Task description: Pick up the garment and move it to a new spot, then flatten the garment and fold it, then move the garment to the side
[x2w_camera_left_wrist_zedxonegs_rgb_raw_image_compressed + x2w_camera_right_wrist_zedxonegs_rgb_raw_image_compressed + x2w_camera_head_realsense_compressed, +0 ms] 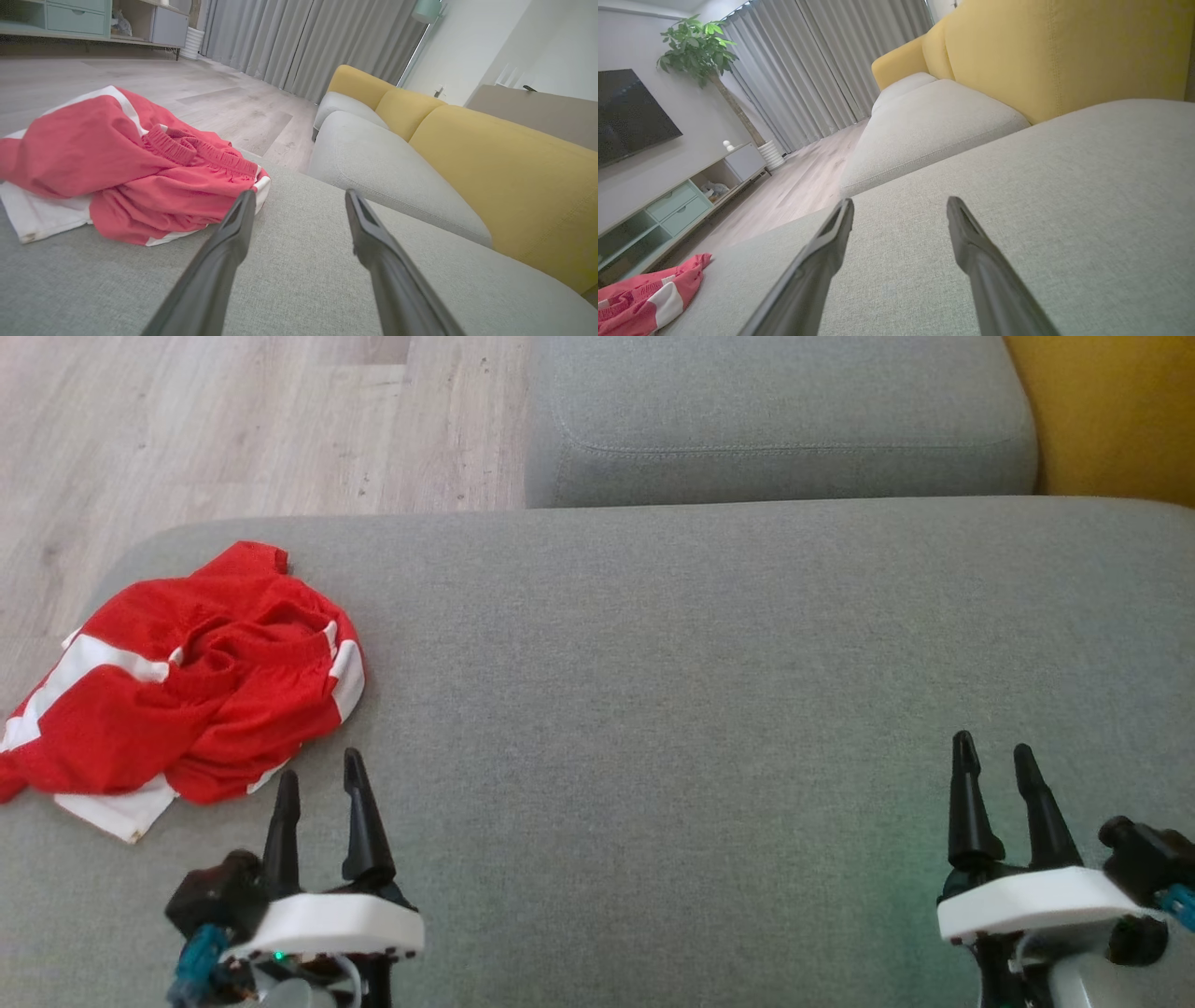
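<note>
Crumpled red garment [187, 681] is pictured at the cushion's [700, 663] left edge, just ahead of the left gripper [320, 765].
Both sets of jaws are spread and nothing is held; the right gripper [992, 743] is stationed well apart. If only a loose top fold is pinched, the heap could be dragged over the edge onto the floor [187, 420], or lifted bunched.

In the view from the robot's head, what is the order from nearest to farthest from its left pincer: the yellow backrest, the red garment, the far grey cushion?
Measured from the left pincer:
1. The red garment, crumpled just ahead and to its left.
2. The far grey cushion, well ahead and to the right.
3. The yellow backrest, in the far right corner.
</note>
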